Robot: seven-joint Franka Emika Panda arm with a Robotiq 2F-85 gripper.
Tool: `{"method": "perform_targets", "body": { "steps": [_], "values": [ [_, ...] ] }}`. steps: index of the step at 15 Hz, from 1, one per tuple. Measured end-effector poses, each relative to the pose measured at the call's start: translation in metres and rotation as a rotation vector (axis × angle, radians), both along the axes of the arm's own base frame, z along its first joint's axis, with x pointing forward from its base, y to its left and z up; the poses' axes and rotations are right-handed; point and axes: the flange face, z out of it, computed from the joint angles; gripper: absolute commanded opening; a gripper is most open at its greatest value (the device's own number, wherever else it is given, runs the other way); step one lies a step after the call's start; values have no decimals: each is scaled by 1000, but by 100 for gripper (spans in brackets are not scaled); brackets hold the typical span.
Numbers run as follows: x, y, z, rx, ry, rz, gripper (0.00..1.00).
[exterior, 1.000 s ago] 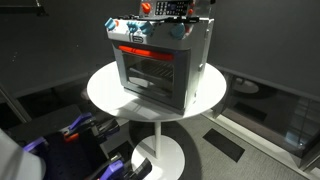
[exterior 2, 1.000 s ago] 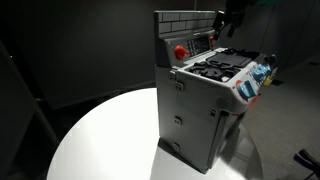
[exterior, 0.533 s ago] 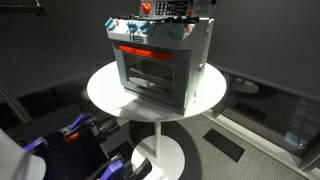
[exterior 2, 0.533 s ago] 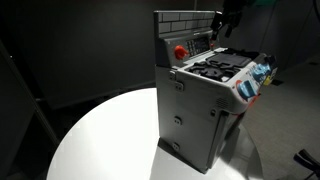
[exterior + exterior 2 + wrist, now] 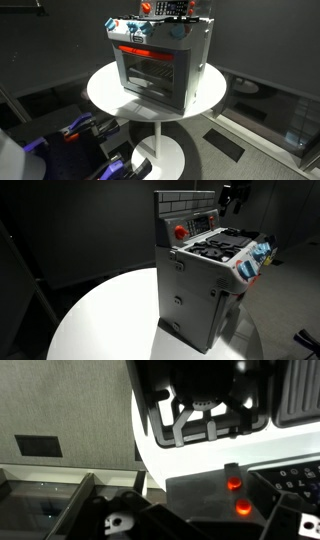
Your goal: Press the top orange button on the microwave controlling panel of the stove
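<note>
The round white table (image 5: 100, 92) carries the stove (image 5: 150, 70) alone, set toward its front edge, so a broad bare band of top runs round the back out to the rim. The stove's one compartment is the oven behind the glass door; what lies inside it cannot be made out. In an exterior view the table (image 5: 100, 310) spreads wide and bare on the left, and the stove (image 5: 195, 290) stands with its right front corner close to the table's edge. On the stove's raised back wall sits a red round button (image 5: 181, 231), and just right of it the microwave controlling panel (image 5: 203, 221), above the black burners (image 5: 222, 247). The blue-white knobs (image 5: 255, 258) line the front on the right. Right of the panel and higher, the hand (image 5: 237, 195) hangs in open air, apart from the back wall; a second ago it was lower and closer in against the panel's right end, while the stove has not shifted. In the wrist view the panel (image 5: 270, 485) shows two orange buttons, one (image 5: 233, 485) just above the other (image 5: 241, 508). The dark fingers (image 5: 118, 522) stand wide apart at the lower corners with nothing held between them.
</note>
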Motion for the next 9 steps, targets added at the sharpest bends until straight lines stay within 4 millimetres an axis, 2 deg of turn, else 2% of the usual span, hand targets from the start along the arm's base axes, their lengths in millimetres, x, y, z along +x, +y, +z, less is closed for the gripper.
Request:
{"method": "perform_targets", "body": {
  "steps": [5,9],
  "values": [
    [-36,-7,19,-5,135,-16,100],
    [-69,-7,21,-8,239,-20,100]
  ]
}}
